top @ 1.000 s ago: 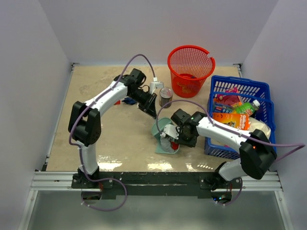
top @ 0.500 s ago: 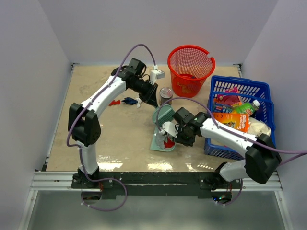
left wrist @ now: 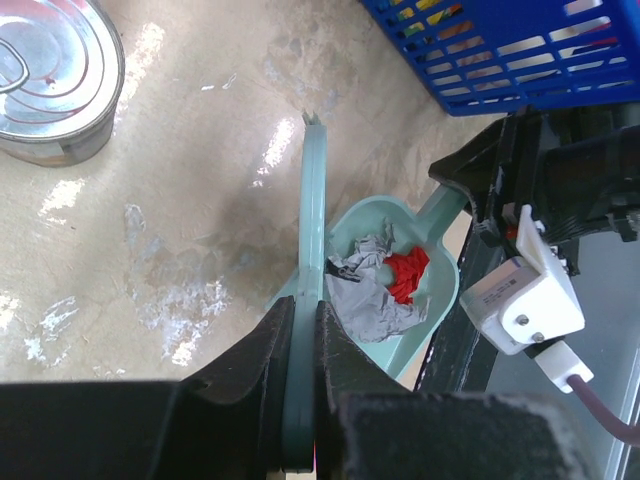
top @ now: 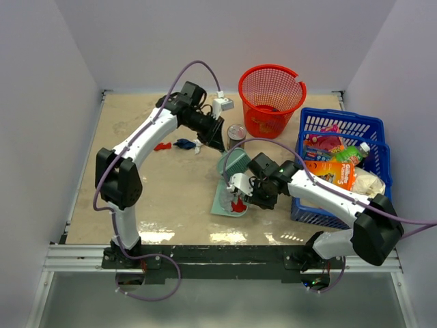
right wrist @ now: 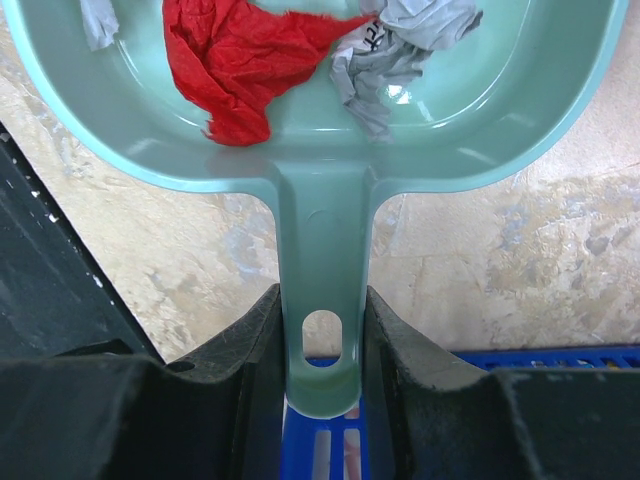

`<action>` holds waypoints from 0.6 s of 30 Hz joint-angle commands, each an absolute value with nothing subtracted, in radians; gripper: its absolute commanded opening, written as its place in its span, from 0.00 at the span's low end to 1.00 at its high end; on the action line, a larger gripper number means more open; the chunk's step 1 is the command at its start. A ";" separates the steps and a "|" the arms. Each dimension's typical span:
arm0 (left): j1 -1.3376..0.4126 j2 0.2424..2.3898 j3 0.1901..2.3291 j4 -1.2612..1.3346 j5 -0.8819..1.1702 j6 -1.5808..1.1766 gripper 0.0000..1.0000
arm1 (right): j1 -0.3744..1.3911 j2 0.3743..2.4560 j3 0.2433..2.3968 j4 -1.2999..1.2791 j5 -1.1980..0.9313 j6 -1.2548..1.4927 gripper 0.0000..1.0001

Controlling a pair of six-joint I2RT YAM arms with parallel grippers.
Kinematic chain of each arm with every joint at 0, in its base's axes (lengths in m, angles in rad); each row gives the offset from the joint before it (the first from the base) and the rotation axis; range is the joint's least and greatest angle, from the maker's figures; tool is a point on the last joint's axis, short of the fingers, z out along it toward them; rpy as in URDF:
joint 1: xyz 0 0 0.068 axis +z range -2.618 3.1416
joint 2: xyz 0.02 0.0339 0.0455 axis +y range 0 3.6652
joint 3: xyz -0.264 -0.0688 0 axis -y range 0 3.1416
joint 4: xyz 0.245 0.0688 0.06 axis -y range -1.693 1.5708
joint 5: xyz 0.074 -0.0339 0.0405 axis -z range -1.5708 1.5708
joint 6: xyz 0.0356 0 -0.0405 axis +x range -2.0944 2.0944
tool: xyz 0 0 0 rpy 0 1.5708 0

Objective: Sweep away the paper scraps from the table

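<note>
My right gripper (right wrist: 322, 335) is clamped on the handle of the dustpan (right wrist: 520, 110). My left gripper (left wrist: 303, 330) is closed narrowly on the thin green sweeper (left wrist: 312, 220), which stands just beside the pan's open far edge. Red and grey paper scraps (right wrist: 235, 60) lie in the pan, while loose scraps (top: 183, 143) wait far left on the table (top: 157, 198), well apart from it. If I tip the pan, the catch could spill, and a wide sweep could knock the tin can (top: 236, 132) nearby

The table (top: 157, 198) bears paper scraps (top: 183, 143), can (top: 236, 134), basket (top: 266, 116) and crate (top: 339, 115).
</note>
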State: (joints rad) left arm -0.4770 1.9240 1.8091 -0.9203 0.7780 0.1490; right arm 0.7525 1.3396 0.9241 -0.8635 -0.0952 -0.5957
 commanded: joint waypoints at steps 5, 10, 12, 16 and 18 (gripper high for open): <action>-0.449 1.836 1.853 -0.836 0.871 0.141 0.00 | 0.756 1.295 0.911 -0.831 -0.144 -0.620 0.00; -0.449 1.841 1.851 -0.844 0.867 0.150 0.00 | 0.756 1.281 0.908 -0.830 -0.153 -0.621 0.00; -0.449 1.841 1.862 -0.842 0.859 0.153 0.00 | 0.756 1.276 0.908 -0.830 -0.153 -0.621 0.00; -0.407 1.836 1.914 -0.831 0.853 0.150 0.00 | 0.756 1.272 0.919 -0.838 -0.158 -0.624 0.00; -0.341 1.824 1.939 -0.802 0.857 0.118 0.00 | 0.756 1.272 0.937 -0.842 -0.163 -0.626 0.00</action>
